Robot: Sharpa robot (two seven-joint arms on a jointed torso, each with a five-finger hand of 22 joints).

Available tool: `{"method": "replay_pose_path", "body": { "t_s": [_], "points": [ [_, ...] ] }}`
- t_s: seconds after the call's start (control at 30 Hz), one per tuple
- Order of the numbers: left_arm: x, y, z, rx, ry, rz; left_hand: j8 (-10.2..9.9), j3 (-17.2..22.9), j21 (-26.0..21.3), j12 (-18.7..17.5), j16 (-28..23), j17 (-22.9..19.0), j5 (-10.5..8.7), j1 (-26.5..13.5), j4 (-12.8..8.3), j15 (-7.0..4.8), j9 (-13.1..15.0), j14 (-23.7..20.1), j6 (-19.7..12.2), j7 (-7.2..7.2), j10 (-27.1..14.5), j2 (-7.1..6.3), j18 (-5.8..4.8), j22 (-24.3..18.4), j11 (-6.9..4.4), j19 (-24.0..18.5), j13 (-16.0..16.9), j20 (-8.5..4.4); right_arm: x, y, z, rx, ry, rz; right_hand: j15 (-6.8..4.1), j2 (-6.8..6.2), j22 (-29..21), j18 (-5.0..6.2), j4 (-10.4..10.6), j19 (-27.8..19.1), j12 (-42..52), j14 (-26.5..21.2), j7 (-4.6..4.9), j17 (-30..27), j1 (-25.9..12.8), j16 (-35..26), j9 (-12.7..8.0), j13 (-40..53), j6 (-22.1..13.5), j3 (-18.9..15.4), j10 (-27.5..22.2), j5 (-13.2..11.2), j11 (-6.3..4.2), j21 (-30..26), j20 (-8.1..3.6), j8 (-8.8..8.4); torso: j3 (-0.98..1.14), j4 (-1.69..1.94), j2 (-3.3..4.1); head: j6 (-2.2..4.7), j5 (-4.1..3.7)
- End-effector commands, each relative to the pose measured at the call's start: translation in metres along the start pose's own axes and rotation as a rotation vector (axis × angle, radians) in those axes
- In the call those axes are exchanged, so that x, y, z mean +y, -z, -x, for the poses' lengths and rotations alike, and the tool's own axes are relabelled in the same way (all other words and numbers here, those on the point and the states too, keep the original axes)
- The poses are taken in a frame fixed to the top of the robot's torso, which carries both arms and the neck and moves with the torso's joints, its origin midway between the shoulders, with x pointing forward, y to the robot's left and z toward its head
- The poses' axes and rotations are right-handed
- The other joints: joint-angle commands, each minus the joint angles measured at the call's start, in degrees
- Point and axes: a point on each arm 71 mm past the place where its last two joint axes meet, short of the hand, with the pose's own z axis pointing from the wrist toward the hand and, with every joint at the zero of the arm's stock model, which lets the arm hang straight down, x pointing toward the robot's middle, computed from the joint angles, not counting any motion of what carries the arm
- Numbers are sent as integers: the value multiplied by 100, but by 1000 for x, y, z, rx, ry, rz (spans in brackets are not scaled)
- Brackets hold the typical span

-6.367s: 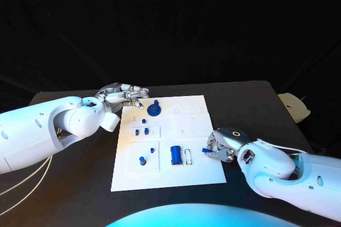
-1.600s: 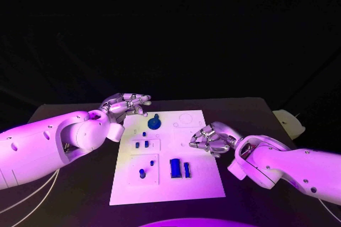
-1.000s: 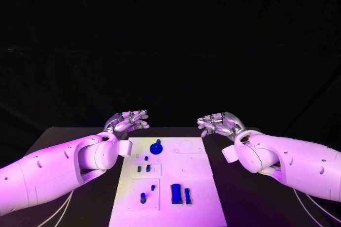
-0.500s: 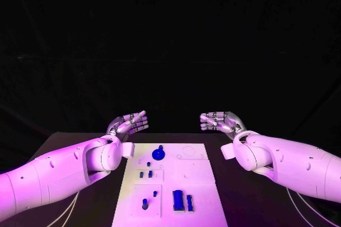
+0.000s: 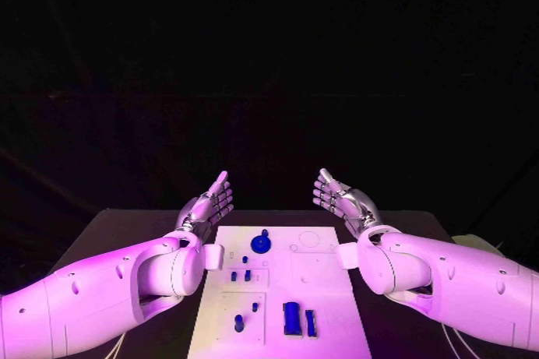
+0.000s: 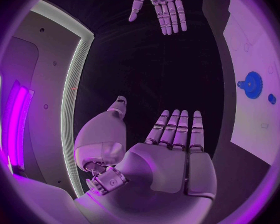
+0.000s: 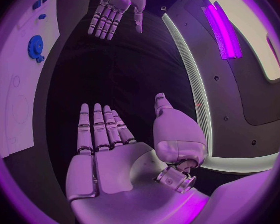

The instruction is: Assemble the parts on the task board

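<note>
Left hand [image 5: 209,205] and right hand [image 5: 341,204] flat, fingers straight, empty, above white task board [image 5: 325,297].

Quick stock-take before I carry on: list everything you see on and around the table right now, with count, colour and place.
Table: one, black, under the board.
Task board: one, white, middle of the table, between the two arms.
Gear-shaped part: one, blue, at the board's far end.
Small pegs: several, blue, in the board's left half; exact count unclear.
Blocks: two, blue, a wide one and a narrow one side by side at the board's near end.
Pale object: one, at the table's right edge; what it is I cannot tell.
Left hand: silver, raised over the table's far edge, fingers straight, holding nothing.
Right hand: silver, raised likewise, facing the left hand, holding nothing.
</note>
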Motion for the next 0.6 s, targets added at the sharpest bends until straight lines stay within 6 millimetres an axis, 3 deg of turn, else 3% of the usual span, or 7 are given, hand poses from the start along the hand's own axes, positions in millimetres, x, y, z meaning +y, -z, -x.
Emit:
{"method": "replay_pose_path", "body": {
  "t_s": [0.03, 0.07, 0.1, 0.23, 0.27, 0.6],
  "points": [
    [-7, 7, -3, -84, -112, -91, -38, -198, -495, -84, -304, -23, -50, -1191, -141, -297, -23, -712, -789, -382, -804, 22, -526, -38, -442, -609, -19, -242, 3, 7, 5, -135, -10, 19, -38, -5, -582, -583, -78, -800, -35, -959, -433, -200, -1200, -37, -550, -44, -824, -11, -946, -161, -107, -50, -561, -40, 27, 42, 10, 2, -3],
    [-7, 8, -4, -87, -117, -95, -38, -214, -495, -84, -304, -23, -50, -1290, -141, -297, -23, -772, -856, -382, -870, 22, -526, -38, -442, -659, -19, -263, 3, 9, 5, -140, -13, 18, -38, -5, -630, -583, -78, -865, -35, -1039, -433, -215, -1300, -37, -550, -44, -891, -11, -1026, -161, -107, -50, -561, -40, 27, 42, 10, 2, -3],
    [-7, 9, -5, -90, -121, -98, -38, -625, -495, -84, -304, -23, -50, -1390, -141, -297, -23, -829, -921, -382, -937, 22, -526, -38, -442, -709, -19, -285, 3, 10, 4, -144, -15, 18, -38, -5, -676, -583, -78, -930, -35, -1116, -433, -623, -1395, -37, -550, -44, -958, -11, -1101, -161, -107, -50, -561, -40, 27, 42, 10, 2, -3],
    [-8, 12, -8, -95, -130, -105, -38, -625, -495, -84, -304, -23, -50, -1764, -141, -297, -23, -1054, -1169, -382, -1189, 22, -526, -38, -442, -900, -19, -361, 3, 11, 4, -148, -18, 17, -38, -5, -861, -583, -78, -1181, -35, -1422, -433, -623, -1775, -37, -550, -44, -1220, -11, -1402, -161, -107, -50, -561, -40, 27, 42, 10, 2, -3],
    [-8, 12, -8, -95, -130, -105, -38, -625, -495, -84, -304, -23, -50, -1845, -141, -297, -23, -1103, -1222, -382, -1244, 22, -526, -38, -442, -943, -19, -763, 3, 11, 4, -148, -18, 17, -38, -5, -901, -583, -78, -1236, -35, -1484, -433, -623, -1857, -37, -550, -44, -1275, -11, -1466, -161, -107, -50, -561, -40, 27, 42, 10, 2, -3],
    [-8, 12, -8, -95, -130, -105, -38, -625, -495, -84, -304, -23, -50, -2478, -141, -297, -23, -1480, -1643, -382, -1672, 22, -526, -38, -442, -1255, -19, -763, 3, 11, 4, -148, -18, 17, -38, -5, -1211, -583, -78, -1662, -35, -2000, -433, -623, -2495, -37, -550, -44, -1715, -11, -1968, -161, -107, -50, -561, -40, 27, 42, 10, 2, -3]
  ]
}}
